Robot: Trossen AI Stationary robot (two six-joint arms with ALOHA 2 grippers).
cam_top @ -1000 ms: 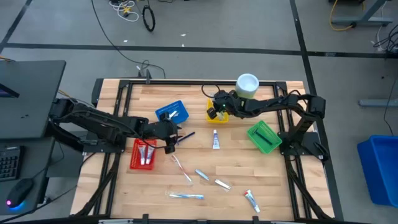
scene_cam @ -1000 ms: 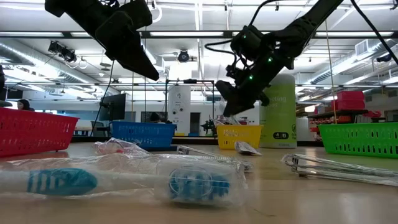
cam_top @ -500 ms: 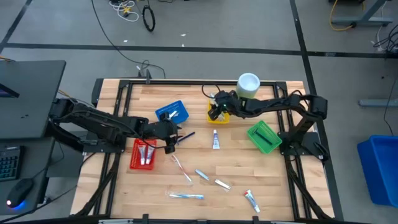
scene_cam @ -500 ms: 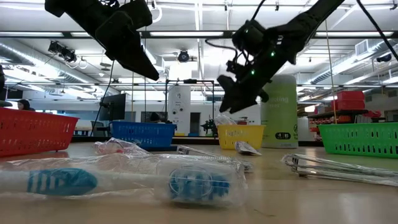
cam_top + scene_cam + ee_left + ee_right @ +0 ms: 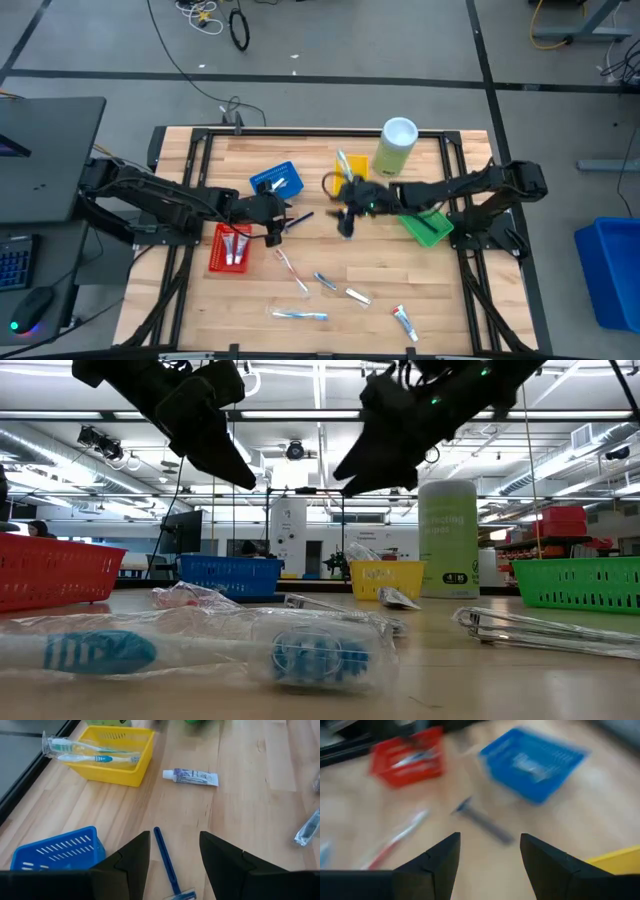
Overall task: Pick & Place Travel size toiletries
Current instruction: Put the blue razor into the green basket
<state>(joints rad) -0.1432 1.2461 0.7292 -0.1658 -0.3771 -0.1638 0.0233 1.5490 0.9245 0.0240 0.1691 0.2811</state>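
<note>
Right gripper hangs empty over the mid-table, fingers spread, above the white tube.

Left gripper hovers, also spread, over the blue razor beside the blue tray; 2 toothbrushes lie in the yellow tray, more toiletries lie loose near the front. A good pick likely means lining the fingers across the tube's narrow width before descending.

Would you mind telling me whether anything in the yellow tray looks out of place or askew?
Yes: the packaged toothbrushes in the yellow tray do not sit fully inside. They lie slanted across it, with one end poking out over the tray's rim, as the left wrist view shows. Nothing looks spilled or damaged.
</note>
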